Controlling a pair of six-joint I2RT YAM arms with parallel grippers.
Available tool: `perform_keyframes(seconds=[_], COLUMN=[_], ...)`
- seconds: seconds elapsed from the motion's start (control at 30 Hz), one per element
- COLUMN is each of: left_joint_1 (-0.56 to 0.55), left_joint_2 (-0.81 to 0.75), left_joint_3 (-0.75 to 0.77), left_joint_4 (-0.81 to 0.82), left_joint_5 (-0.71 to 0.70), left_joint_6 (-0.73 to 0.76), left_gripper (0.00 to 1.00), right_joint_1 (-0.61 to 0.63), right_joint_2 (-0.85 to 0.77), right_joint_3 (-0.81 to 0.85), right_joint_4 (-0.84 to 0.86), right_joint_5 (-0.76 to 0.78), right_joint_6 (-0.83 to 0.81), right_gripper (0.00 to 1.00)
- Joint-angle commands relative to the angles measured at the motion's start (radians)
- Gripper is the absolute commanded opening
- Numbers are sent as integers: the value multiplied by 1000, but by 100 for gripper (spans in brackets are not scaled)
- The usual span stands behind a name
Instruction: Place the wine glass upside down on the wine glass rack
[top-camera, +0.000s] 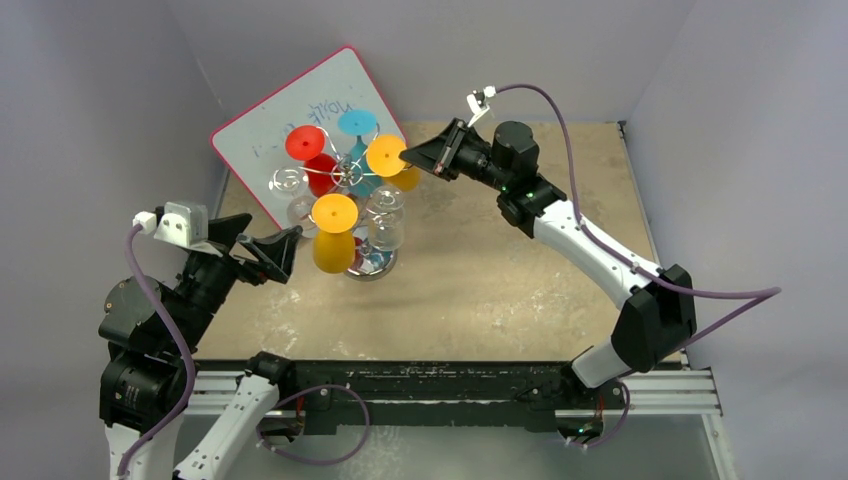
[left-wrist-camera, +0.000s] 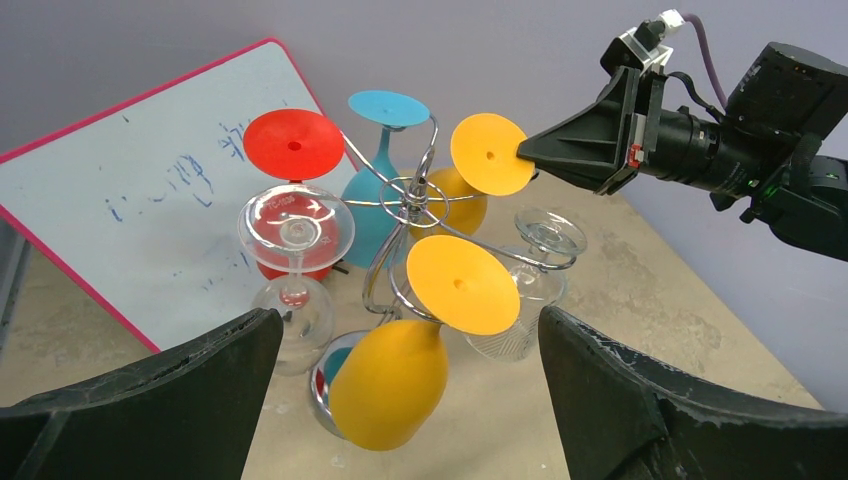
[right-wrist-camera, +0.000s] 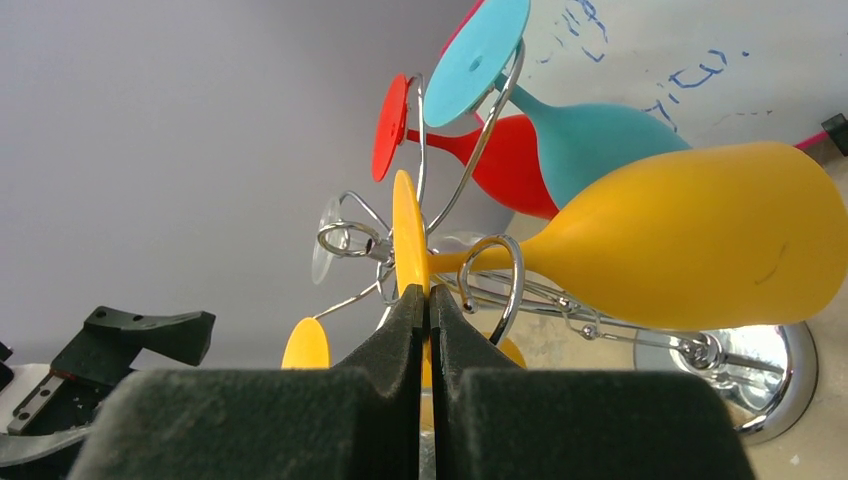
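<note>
Black fingers (left-wrist-camera: 180, 400) of the left gripper (left-wrist-camera: 410, 325) fill the bottom of its wrist view. They are spread as wide as they go, holding nothing and touching nothing. From above, the left gripper (top-camera: 283, 252) hovers near the left side of the wine glass rack (top-camera: 350, 175), close to a clear glass (top-camera: 287, 186).

The right gripper (top-camera: 408, 157) reaches in from the far right with its jaws pressed fully together. Its tips pinch the rim of the flat round foot of the yellow wine glass (top-camera: 388, 157). In the right wrist view the seam between the fingers is closed, and the foot stands edge-on right at the tips; its thin edge runs in between them.

That wine glass hangs upside down on the far right side of the rack, its stem through a curled wire loop, foot on top and bowl below. The rack stands on its shiny round base on the table (top-camera: 500, 270), just in front of a pink-framed whiteboard (top-camera: 300, 100). A second yellow glass (top-camera: 335, 235), a red glass (top-camera: 305, 143), a blue glass (top-camera: 356, 122) and another clear glass (top-camera: 386, 218) hang foot-up on the other arms.

The whiteboard carries scribbles in blue marker, too faint and smeared to read.
</note>
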Motion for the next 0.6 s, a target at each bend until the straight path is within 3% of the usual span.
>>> perform_keyframes(seconds=[0.0, 0.57], left_joint_1=[4, 5], left_joint_2=[1, 7], left_joint_3=[1, 1], left_joint_4=[24, 25], left_joint_5=[-13, -3], left_joint_6=[18, 16], left_gripper=[100, 100], right_joint_1=[1, -11], right_joint_2=[-35, -113], right_joint_3=[51, 20], right_joint_4=[20, -35], right_joint_5=[-8, 66], right_joint_6=[-23, -36], right_gripper=[0, 0])
